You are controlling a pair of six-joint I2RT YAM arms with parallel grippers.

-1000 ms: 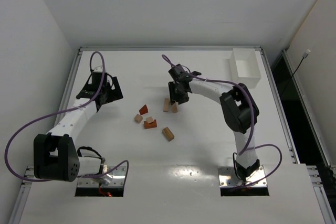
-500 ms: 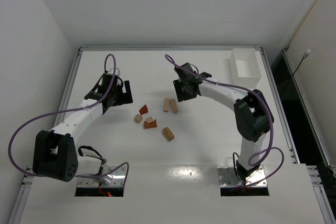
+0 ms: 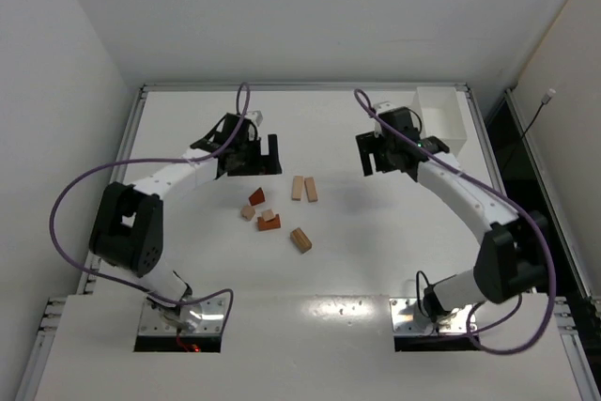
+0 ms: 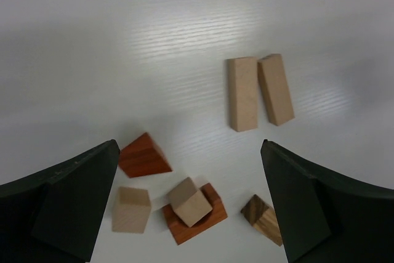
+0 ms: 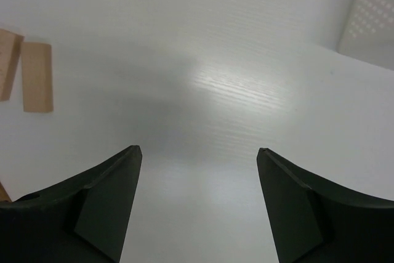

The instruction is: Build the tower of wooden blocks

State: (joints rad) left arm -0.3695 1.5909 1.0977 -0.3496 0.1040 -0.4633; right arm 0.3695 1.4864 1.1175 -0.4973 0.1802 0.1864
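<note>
Wooden blocks (image 3: 269, 223): loose beside the tan pair (image 4: 243, 93); tower unbuilt.
My left gripper (image 4: 191, 195): fingers apart, empty, has swung in toward the tan pair.
My right gripper (image 5: 197, 201): apart, empty, has backed away from it; left's turn, I judge.

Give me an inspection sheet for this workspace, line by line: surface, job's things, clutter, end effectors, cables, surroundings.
Surface: white table, glare patches near the arm bases.
Job's things: wood blocks scattered, no tower built; two pale rectangular ones lie side by side, and a small pale block rests on a reddish block.
Clutter: white box at the far right corner.
End effectors: left end effector and right end effector both open, holding nothing.
Cables: purple cables loop along both arms, away from the blocks.
Surroundings: white walls.
</note>
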